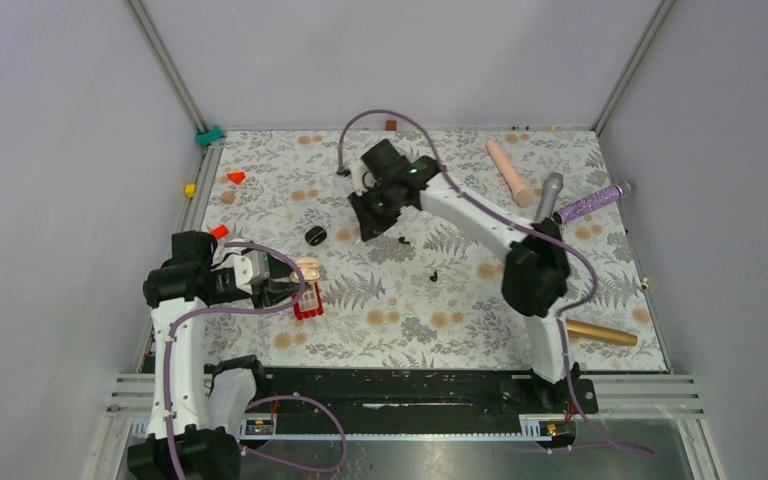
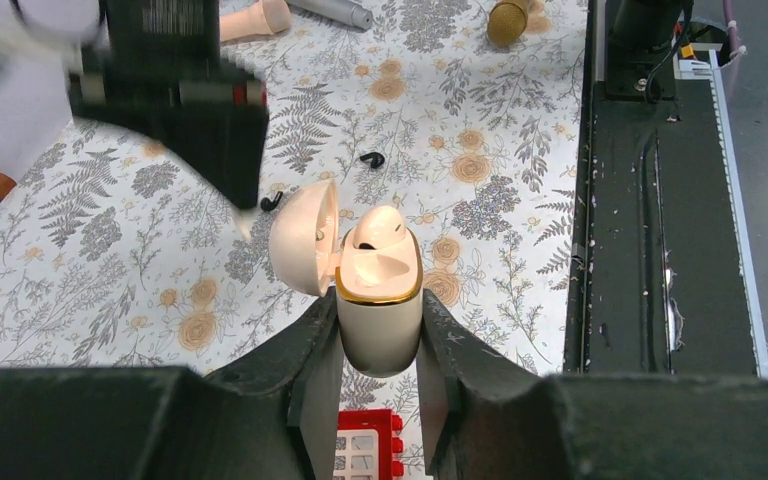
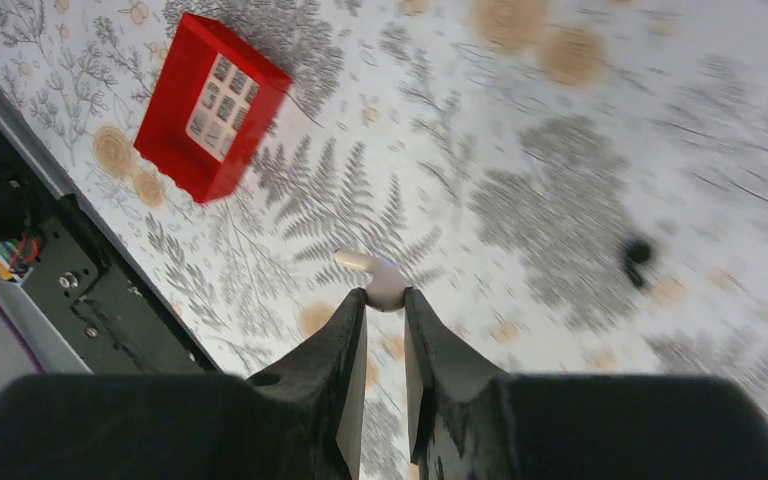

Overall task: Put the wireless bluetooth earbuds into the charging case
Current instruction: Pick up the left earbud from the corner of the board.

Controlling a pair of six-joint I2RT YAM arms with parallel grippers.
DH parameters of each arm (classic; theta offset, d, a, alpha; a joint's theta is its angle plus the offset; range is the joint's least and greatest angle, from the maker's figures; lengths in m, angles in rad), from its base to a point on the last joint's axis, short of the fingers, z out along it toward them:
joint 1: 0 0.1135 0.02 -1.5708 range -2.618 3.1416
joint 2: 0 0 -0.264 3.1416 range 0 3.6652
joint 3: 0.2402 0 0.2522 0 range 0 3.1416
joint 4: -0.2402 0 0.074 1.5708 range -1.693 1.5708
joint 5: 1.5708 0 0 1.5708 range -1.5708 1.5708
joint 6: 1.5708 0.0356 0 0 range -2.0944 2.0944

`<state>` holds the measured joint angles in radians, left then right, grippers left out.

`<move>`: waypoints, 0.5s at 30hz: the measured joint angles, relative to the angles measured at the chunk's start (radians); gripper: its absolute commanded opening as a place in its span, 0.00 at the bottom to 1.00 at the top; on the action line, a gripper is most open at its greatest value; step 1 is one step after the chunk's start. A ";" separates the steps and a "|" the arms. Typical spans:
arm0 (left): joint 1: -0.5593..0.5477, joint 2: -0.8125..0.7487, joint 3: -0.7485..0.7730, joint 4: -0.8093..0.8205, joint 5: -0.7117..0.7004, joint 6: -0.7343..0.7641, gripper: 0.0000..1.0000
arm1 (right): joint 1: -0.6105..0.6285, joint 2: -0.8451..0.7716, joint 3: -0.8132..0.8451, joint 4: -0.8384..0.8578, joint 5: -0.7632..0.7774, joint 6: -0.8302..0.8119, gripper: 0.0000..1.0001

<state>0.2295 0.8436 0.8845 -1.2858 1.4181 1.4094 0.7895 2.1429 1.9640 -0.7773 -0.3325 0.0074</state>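
Left gripper [image 2: 380, 308]: clenched on the charging case [image 2: 378, 345], one finger on each side of the cream body just below its gold rim. The lid [image 2: 303, 238] is swung open to the left of the body. In the top view the case sits left of centre, just above the red block [image 1: 307, 303].

Right gripper [image 3: 385, 300]: jaws drawn nearly together, grasping a small pale earbud [image 3: 378, 281] at the fingertips. It is a rounded bulb with a short stem pointing left. In the top view this gripper hangs above the upper middle of the table [image 1: 520, 290].

Earbuds – both black ones lie loose on the patterned cover, outside the case and well apart from each other.
- First black earbud [image 2: 271, 202]: in the left wrist view, just upper left of the open lid, close beside the right gripper's tip.
- Second black earbud [image 2: 371, 158]: above the case in that view; near the frame centre in the top view.

The right wrist view is motion-blurred – a dark spot at its right side cannot be identified.
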 measured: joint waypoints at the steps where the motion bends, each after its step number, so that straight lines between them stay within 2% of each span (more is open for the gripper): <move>1: 0.000 0.006 0.000 0.000 0.003 0.001 0.00 | -0.015 -0.066 -0.043 0.013 0.018 -0.019 0.15; 5: -0.019 0.047 0.006 -0.006 0.010 0.000 0.00 | -0.049 -0.309 -0.203 0.055 0.106 -0.091 0.14; 11: -0.162 0.160 0.081 -0.005 -0.037 -0.027 0.00 | -0.036 -0.595 -0.403 0.114 0.192 -0.193 0.14; 15: -0.257 0.234 0.149 0.101 -0.103 -0.202 0.00 | -0.036 -0.687 -0.449 0.121 0.221 -0.248 0.14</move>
<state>-0.0280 1.0779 1.0336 -1.1851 1.3148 1.2076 0.7536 1.4563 1.5154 -0.6567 -0.1112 -0.2409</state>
